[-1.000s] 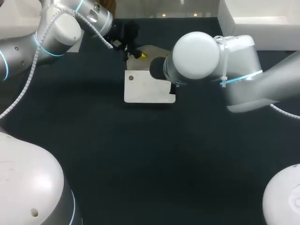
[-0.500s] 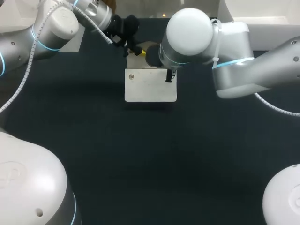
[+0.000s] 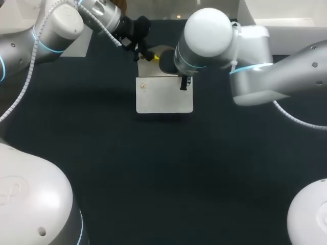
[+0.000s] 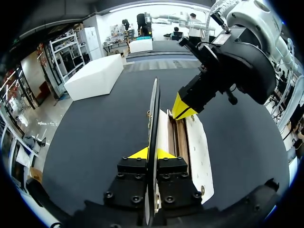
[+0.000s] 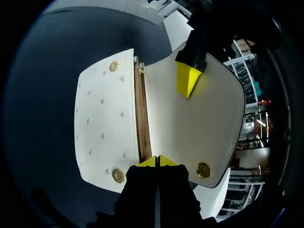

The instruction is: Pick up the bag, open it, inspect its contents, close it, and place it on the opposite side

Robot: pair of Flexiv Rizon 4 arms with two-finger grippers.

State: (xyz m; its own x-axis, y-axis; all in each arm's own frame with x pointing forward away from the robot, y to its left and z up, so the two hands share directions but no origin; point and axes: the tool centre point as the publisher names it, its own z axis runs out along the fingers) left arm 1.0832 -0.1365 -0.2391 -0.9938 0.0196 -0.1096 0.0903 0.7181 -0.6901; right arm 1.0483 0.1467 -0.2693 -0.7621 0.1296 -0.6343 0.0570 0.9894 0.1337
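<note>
A white quilted bag lies at the back middle of the dark table with its flap lifted open. My left gripper is shut on the flap's edge, which stands upright between its yellow tips. In the head view this gripper is at the bag's far edge. My right gripper is shut, its tips together at the brown mouth of the bag, near a brass snap. The left wrist view shows the right gripper over the opening. Nothing inside the bag is visible.
One white box stands at the back right and another at the back left. The right arm's big wrist hangs over the bag's far half.
The right arm has swung toward the back of the table, its wrist now over the bag's flap. The left arm shifted slightly; the flap stays held.
</note>
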